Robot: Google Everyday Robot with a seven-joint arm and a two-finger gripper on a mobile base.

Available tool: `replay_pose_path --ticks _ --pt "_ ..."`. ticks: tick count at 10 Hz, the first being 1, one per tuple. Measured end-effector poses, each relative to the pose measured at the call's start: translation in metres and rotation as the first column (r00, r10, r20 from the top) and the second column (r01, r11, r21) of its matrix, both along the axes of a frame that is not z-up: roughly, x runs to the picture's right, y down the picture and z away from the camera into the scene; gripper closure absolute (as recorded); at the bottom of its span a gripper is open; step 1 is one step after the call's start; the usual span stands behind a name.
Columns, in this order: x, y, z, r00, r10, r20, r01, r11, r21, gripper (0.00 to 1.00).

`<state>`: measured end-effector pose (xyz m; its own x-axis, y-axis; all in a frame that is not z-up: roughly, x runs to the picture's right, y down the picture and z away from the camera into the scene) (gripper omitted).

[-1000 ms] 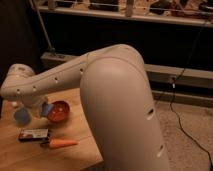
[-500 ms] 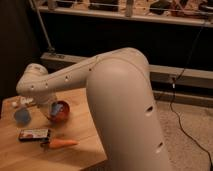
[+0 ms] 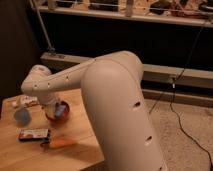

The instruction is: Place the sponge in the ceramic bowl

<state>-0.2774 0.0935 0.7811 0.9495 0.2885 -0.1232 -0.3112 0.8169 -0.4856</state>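
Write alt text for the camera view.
A white robot arm reaches over a wooden table, its gripper and the blue-grey sponge at the orange-red ceramic bowl. A pale blue cup and an orange carrot-like object lie nearby.

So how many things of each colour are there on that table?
Blue: 2, the sponge and a pale cup.
Orange: 2, the ceramic bowl and a carrot-like stick.
Dark: 1, a flat packet.
Whitish: 1, a small item at the back.
Total: 6.
The gripper is over the bowl, holding the sponge.
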Motion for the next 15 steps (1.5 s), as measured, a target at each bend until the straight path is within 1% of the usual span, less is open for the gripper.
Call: replay_pose_path --ticks 2,3,5,6,7,8,9,10,12,13,14,15 --pt "-0.001 0.006 0.007 1.0 -0.009 -0.011 0.009 0.9998 -0.016 1.0" --pt "-0.002 0.011 0.013 0.999 -0.024 -0.021 0.023 0.9994 -0.026 1.0" --pt "-0.005 0.015 0.017 0.999 -0.046 -0.028 0.045 0.9984 -0.033 1.0" --pt "-0.007 0.015 0.019 0.997 -0.065 -0.031 0.064 0.9976 -0.028 0.95" --pt "-0.006 0.015 0.021 0.997 -0.074 -0.035 0.074 0.997 -0.024 0.88" --pt "-0.004 0.015 0.023 0.995 -0.087 -0.044 0.086 0.9961 -0.018 0.77" --pt "-0.002 0.015 0.024 0.994 -0.094 -0.05 0.093 0.9955 -0.016 0.69" --pt "0.002 0.016 0.025 0.993 -0.101 -0.061 0.1 0.9949 -0.015 0.58" --pt "0.009 0.021 0.027 0.991 -0.108 -0.079 0.107 0.9941 -0.019 0.4" --pt "0.011 0.024 0.028 0.99 -0.113 -0.084 0.112 0.9935 -0.019 0.28" --pt "0.012 0.025 0.029 0.99 -0.115 -0.086 0.114 0.9933 -0.017 0.22" --pt "0.01 0.025 0.029 0.99 -0.116 -0.079 0.115 0.9933 -0.007 0.2"
